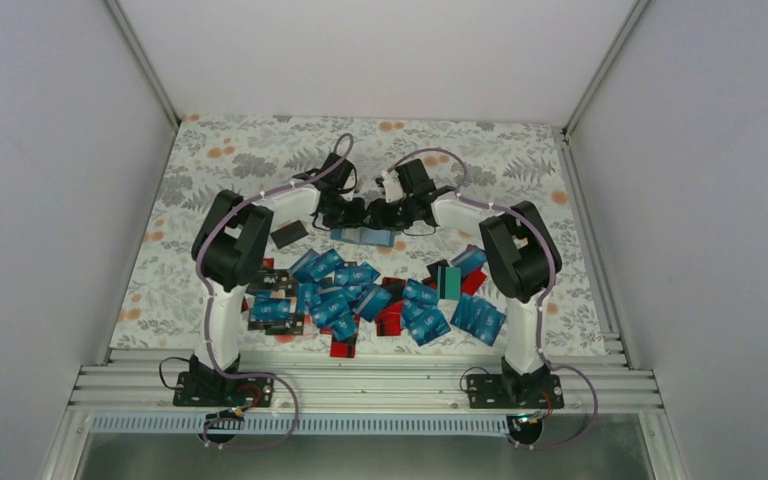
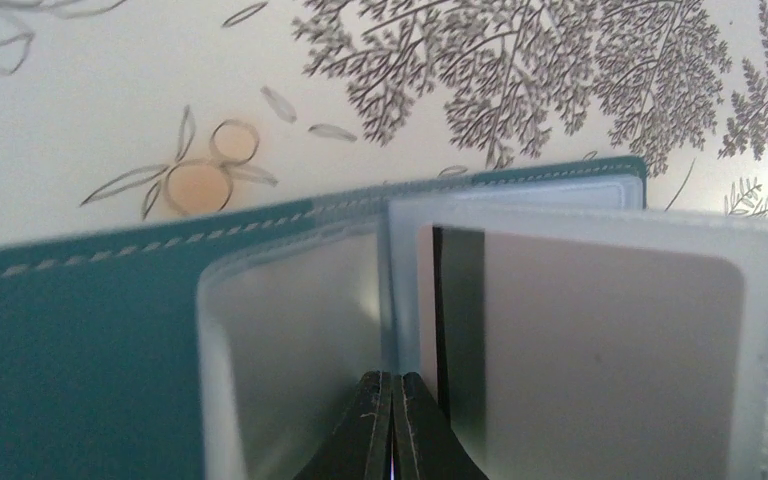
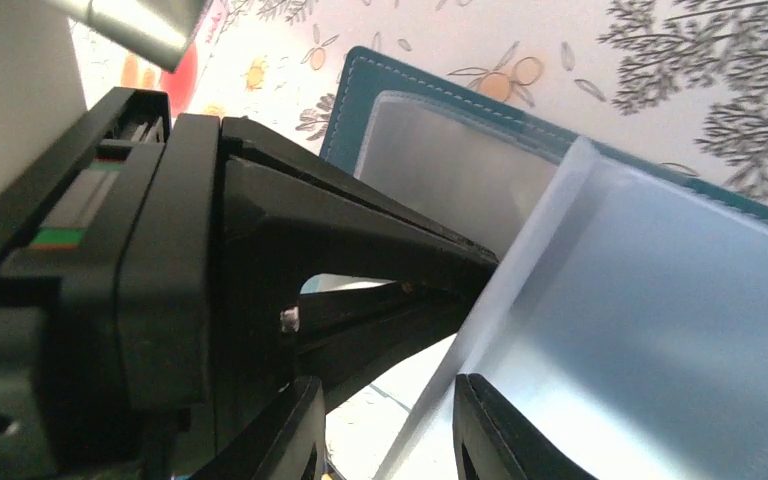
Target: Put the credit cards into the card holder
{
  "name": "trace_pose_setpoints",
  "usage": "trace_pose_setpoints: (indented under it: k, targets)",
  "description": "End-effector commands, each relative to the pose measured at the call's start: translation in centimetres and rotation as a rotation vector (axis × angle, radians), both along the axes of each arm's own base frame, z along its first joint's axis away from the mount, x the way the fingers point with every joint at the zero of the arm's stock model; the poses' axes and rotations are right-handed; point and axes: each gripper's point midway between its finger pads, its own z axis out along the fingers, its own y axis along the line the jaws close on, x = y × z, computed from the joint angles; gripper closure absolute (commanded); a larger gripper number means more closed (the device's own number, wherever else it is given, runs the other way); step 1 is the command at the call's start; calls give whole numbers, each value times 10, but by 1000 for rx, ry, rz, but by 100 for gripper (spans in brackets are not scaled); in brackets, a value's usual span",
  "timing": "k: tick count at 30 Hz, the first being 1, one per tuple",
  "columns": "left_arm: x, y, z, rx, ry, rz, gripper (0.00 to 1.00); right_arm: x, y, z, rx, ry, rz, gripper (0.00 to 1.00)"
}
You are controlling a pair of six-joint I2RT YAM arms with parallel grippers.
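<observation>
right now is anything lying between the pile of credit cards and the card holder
Nothing visible lies between the credit cards and the card holder. The crowding is at the holder itself: the left gripper is shut on a plastic sleeve, the right gripper open beside it.

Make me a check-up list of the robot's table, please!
Surface: floral tablecloth, flat.
Job's things: credit cards heaped near the arms, one black card apart; card holder open, one card seemingly sleeved.
Clutter: nothing seen.
Grippers: left gripper shut, seemingly pinching a clear sleeve; right gripper open by a sleeve's edge.
Cables: cables run along both arms, loop by the bases.
Surroundings: white walls, metal rails at the near edge.
</observation>
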Motion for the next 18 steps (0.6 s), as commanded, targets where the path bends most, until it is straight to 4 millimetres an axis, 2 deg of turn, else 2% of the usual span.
trace_pose_setpoints:
  k: [1,12,15,18]
  targets:
    - [-3,0,22,-59,-25,30,98,1,33,27,115,-57,83,66]
    - [-8,21,59,-166,-61,68,98,5,46,20,103,-36,108,64]
    - [-10,34,62,-155,-70,90,98,5,52,14,98,-24,119,64]
    - [-15,56,62,-120,-84,139,98,11,57,7,88,-16,124,64]
